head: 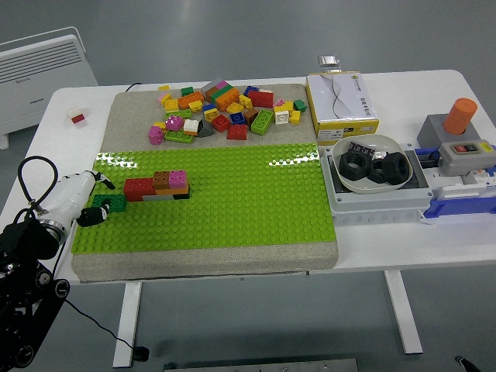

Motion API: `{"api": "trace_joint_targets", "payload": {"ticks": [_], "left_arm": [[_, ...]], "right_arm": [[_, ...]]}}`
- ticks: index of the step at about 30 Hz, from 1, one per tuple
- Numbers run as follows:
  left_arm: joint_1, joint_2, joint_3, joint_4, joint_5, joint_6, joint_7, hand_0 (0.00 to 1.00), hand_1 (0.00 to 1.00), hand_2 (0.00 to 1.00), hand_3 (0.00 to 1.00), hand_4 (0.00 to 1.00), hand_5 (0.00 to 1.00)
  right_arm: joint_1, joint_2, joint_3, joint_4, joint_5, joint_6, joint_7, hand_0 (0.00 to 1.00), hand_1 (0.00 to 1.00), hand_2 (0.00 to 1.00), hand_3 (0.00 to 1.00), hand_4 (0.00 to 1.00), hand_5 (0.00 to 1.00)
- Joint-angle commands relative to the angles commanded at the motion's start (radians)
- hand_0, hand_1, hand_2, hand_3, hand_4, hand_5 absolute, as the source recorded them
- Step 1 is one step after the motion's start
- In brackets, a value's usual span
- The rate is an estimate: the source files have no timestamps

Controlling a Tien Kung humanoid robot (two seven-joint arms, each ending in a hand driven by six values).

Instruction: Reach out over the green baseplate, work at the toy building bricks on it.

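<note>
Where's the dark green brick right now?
Head view: the dark green brick sits at the green baseplate's left edge, at the left hand, just left of the red brick.
</note>
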Motion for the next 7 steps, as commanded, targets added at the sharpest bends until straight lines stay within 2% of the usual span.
{"api": "trace_joint_targets", "payload": {"ticks": [7], "left_arm": [[-0.004, 0.007, 0.003, -0.013, 0.000, -0.031, 0.003, 0.977, 0.923, 0.901, 0.629, 0.481, 0.002]], "right_arm": [[0.000, -0.001, 0.000, 0.000, 0.000, -0.001, -0.001, 0.673, 0.636, 0.696, 0.700, 0.698, 0.971]]}}
